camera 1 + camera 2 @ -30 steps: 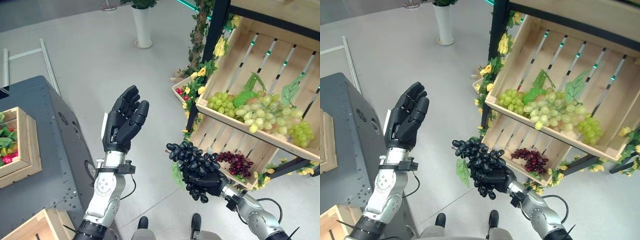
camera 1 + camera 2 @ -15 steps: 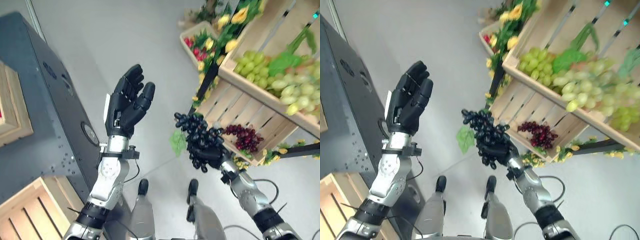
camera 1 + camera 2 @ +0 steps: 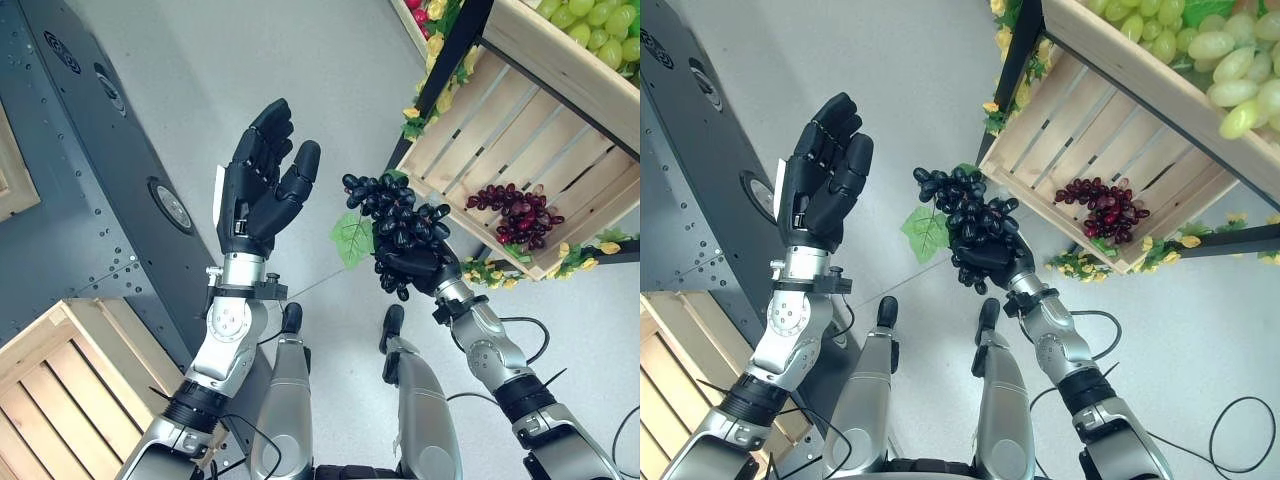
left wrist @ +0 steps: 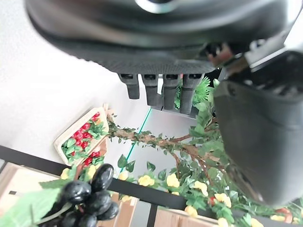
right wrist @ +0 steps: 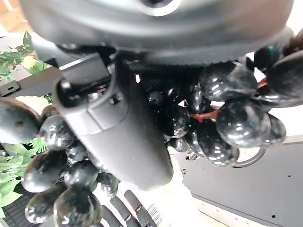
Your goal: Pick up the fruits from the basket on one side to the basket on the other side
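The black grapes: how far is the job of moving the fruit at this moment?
Not done yet: the black grape bunch is out of the shelf crates, gripped in the right hand above the floor. In hand: carrying it across; the left hand is open, palm toward the bunch. Left: placing the bunch in the lower shelf crate. Red grapes remain in the lower shelf crate, green grapes above.

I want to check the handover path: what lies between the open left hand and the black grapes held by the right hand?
Nothing: in the left eye view, bare floor shows between the left hand and the black grapes.
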Motion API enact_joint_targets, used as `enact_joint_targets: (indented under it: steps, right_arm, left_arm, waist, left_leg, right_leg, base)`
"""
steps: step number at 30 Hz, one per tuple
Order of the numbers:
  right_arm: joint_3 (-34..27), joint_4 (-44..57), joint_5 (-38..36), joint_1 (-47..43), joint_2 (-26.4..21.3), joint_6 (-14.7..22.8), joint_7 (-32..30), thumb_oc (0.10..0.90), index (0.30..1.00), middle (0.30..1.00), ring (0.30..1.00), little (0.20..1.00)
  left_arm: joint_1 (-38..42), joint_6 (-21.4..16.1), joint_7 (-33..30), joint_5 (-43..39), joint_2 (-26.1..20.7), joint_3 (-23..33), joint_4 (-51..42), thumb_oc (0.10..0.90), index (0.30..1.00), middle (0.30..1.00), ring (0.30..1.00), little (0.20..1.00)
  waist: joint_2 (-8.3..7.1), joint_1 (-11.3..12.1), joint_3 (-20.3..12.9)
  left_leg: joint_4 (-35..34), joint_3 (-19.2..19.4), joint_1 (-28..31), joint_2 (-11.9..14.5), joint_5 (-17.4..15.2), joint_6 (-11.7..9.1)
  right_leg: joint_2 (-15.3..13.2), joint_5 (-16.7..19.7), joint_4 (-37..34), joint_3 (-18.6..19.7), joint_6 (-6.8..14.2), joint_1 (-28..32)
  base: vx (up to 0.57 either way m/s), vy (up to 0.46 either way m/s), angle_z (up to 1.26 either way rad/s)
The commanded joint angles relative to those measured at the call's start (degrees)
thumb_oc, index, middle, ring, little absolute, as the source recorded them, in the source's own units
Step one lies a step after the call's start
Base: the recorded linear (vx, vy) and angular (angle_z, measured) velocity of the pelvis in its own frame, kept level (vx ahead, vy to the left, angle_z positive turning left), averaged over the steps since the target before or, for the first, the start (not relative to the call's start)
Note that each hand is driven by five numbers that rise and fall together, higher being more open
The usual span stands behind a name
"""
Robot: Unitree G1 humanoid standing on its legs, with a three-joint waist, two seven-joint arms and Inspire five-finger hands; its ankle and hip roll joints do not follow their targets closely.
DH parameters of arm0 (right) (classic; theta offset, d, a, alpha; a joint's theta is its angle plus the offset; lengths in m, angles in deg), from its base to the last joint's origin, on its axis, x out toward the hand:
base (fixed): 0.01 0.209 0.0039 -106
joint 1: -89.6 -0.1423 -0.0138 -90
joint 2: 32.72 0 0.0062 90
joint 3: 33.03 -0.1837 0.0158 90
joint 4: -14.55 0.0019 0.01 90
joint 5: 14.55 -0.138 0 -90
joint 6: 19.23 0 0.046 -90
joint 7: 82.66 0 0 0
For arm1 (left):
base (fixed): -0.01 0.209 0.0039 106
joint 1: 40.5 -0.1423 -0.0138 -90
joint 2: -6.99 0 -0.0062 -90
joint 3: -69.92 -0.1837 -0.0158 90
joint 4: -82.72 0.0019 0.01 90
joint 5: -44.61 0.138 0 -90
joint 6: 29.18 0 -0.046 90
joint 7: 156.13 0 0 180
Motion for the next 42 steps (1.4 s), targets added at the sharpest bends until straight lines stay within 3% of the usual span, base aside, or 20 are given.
enact_joint_targets:
  steps: [1,6,28,39,40,42]
  right_arm:
    - [-2.7,7.9,-1.0,-5.2,-0.3,7.2,1.3,0.4,0.3,0.3,0.3,0.3]
    - [-2.8,8.5,0.5,-4.8,-0.4,6.1,1.6,0.4,0.3,0.3,0.3,0.3]
    - [-10.3,1.0,-6.4,-10.8,-3.8,11.3,-7.6,0.4,0.3,0.3,0.3,0.3]
    - [-15.9,-6.3,-15.8,-16.8,-5.2,14.0,-14.5,0.4,0.3,0.3,0.3,0.3]
    - [-16.8,-7.1,-20.5,-17.1,-5.1,13.3,-14.7,0.4,0.3,0.3,0.3,0.3]
    - [-17.8,-7.9,-23.2,-17.6,-4.9,13.0,-14.3,0.4,0.3,0.3,0.3,0.3]
  left_arm:
    - [4.8,-9.5,1.2,2.8,0.6,1.2,-7.6,0.8,0.9,0.9,0.9,0.9]
    - [4.1,-10.2,2.0,2.5,1.6,1.4,-7.2,0.8,0.9,0.9,0.9,0.9]
    - [4.2,-7.4,7.7,-1.9,0.4,1.8,-6.0,0.8,0.9,0.9,0.9,0.9]
    - [6.2,-5.5,8.3,-4.4,-0.4,0.5,-4.6,0.8,0.9,0.9,0.9,0.9]
    - [6.1,-5.4,8.8,-5.0,-0.6,0.3,-4.3,0.8,0.9,0.9,0.9,0.9]
    - [6.2,-5.3,8.6,-5.4,-0.7,0.1,-4.1,0.8,0.9,0.9,0.9,0.9]
  waist:
    - [0.54,0.0,-0.6]
    - [1.06,-0.4,-0.6]
    - [1.54,0.1,-0.6]
    - [2.51,0.3,-0.6]
    - [2.65,0.5,-0.6]
    - [2.81,0.4,-0.6]
  left_leg:
    - [5.8,2.0,-5.7,-4.2,-0.5,3.4]
    - [8.1,2.2,-7.3,-4.3,-0.7,3.4]
    - [11.4,2.7,-9.2,-5.0,-3.0,4.7]
    - [11.2,2.8,-11.0,-5.2,-2.8,5.0]
    - [11.7,2.9,-10.8,-5.2,-3.5,5.1]
    - [11.8,3.0,-11.2,-5.2,-3.3,5.2]
  right_leg:
    - [1.5,-6.4,6.3,-2.7,-3.5,3.3]
    - [1.6,-7.0,8.6,-2.2,-3.6,1.6]
    - [2.1,-6.8,11.1,-2.2,-3.4,-0.5]
    - [1.9,-6.4,11.4,-2.8,-3.5,-2.7]
    - [1.9,-6.8,11.8,-2.9,-3.4,-2.6]
    - [1.8,-6.4,11.9,-2.9,-3.5,-3.2]
  base:
    - [0.0,0.028,-0.04]
    - [0.03,0.011,-0.02]
    - [0.05,-0.022,0.0]
    - [0.04,-0.01,0.0]
    - [0.04,0.002,-0.01]
    - [0.03,0.004,0.0]
